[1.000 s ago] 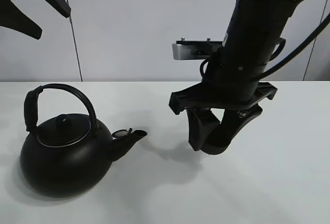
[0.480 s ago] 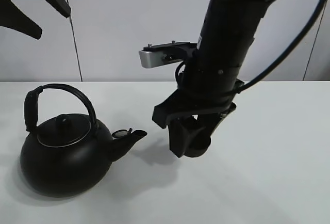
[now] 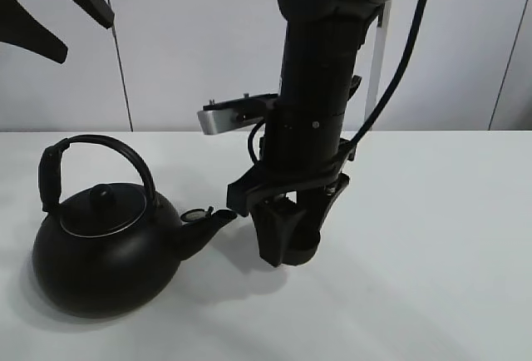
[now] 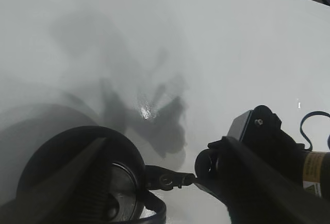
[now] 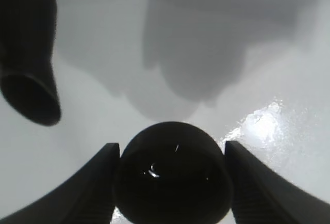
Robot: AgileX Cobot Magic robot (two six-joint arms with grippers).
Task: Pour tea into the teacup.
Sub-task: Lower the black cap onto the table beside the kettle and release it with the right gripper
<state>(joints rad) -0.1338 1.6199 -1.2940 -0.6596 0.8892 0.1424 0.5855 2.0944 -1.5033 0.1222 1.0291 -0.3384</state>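
Your right gripper [image 5: 170, 149] pinches the small round black handleless teacup [image 5: 170, 182], low at frame centre in the high view, just right of the spout [image 3: 218, 218] of the big round black kettle [image 3: 104, 253]. Your left gripper [image 3: 62, 7] hangs spread and empty, upper left. You're placing the cup, I'd judge; next, set it down upright, release, and clear the spout.

Black kettle [image 3: 104, 253] (arched handle) on white table [image 3: 449, 294], grey wall [image 3: 191, 45], perhaps seamed.
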